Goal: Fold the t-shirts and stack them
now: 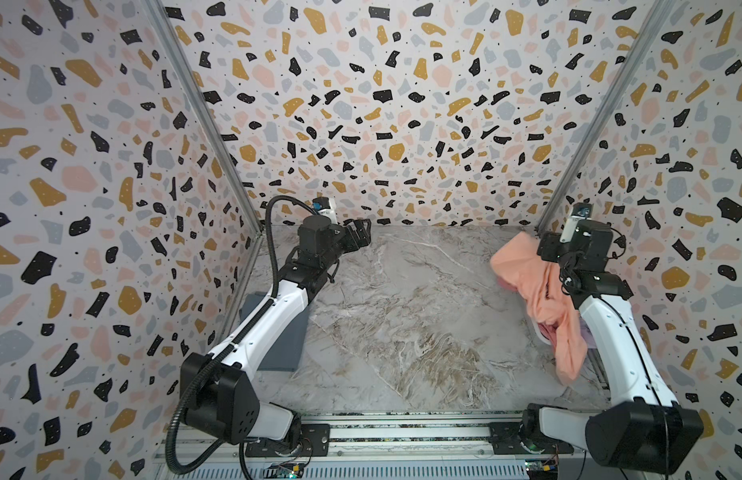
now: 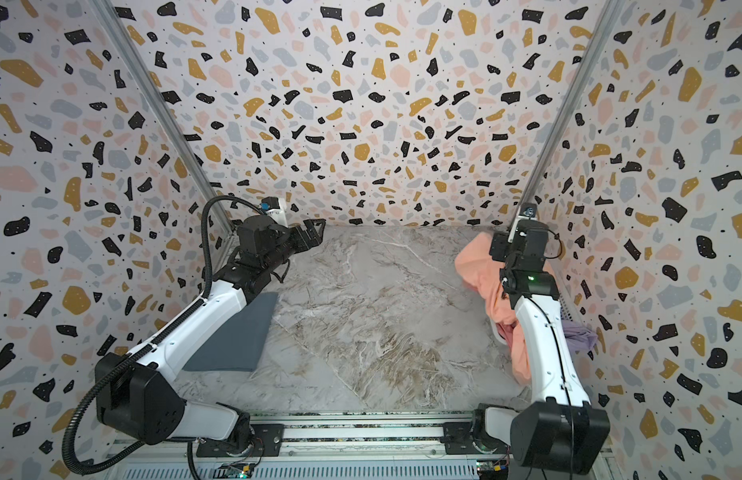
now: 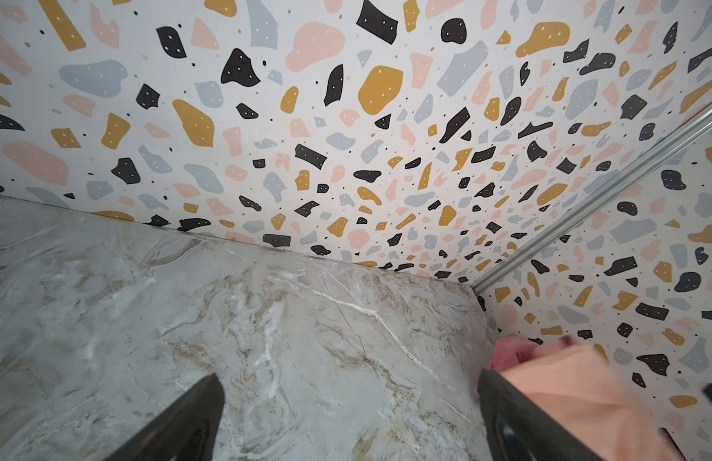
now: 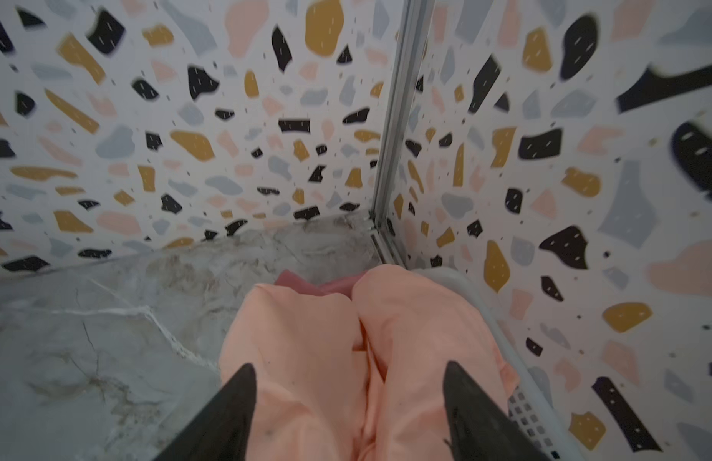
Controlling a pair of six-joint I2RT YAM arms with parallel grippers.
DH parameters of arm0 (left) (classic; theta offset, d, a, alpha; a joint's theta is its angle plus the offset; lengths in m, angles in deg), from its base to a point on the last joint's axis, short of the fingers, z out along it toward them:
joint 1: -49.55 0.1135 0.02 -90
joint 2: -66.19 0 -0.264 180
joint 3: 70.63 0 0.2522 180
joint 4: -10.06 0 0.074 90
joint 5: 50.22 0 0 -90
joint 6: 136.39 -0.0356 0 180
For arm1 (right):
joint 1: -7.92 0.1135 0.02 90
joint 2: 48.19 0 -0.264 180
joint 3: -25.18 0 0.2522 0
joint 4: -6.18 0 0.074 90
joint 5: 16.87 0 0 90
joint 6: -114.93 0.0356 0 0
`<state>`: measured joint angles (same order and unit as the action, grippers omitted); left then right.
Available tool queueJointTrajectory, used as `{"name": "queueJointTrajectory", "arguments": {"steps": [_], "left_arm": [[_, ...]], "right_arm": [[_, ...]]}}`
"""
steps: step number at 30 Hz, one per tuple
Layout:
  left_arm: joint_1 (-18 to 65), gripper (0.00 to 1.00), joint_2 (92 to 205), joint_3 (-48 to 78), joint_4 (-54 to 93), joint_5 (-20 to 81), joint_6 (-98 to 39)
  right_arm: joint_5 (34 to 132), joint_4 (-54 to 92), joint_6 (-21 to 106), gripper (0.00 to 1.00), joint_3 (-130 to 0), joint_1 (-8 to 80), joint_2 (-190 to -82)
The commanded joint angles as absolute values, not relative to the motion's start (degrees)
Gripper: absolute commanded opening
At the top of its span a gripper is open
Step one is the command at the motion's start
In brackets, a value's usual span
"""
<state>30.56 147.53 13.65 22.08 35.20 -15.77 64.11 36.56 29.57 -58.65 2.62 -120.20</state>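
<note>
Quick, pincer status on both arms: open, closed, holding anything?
Left pincer: open, empty.
Right pincer: open, the peach t-shirt lies loose beyond its spread jaws, not pinched.

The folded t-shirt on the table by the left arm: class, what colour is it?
The folded t-shirt is plain slate grey. It shows best in a top view.
</note>
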Motion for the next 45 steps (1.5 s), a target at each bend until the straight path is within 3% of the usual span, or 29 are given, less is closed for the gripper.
{"name": "queueJointTrajectory", "arguments": {"steps": [1,19,22,27,33,45], "left_arm": [[30.42,1.0,148.25,14.99,21.89,34.08,-17.53],[30.4,1.0,149.35,15.81,24.04,33.16,-19.8],[30.45,1.0,148.48,14.91,23.94,33.82,-19.75],[30.43,1.0,148.19,14.87,24.28,34.8,-19.78],[30.46,1.0,149.06,14.76,23.79,33.62,-18.88],[30.39,1.0,150.33,15.5,23.38,31.81,-18.93]], "right_arm": [[67.39,36.08,31.1,0.83,-63.08,2.41,-114.93],[74.18,31.83,35.96,0.75,-57.28,1.41,-133.66],[74.86,30.14,36.56,0.64,-56.32,0.99,-136.13],[74.91,28.39,36.8,0.29,-56.24,0.54,-137.14],[73.73,28.29,36.09,0.09,-56.27,0.54,-135.38],[72.57,29.1,37.14,0.06,-56.61,-0.49,-129.66]]}}
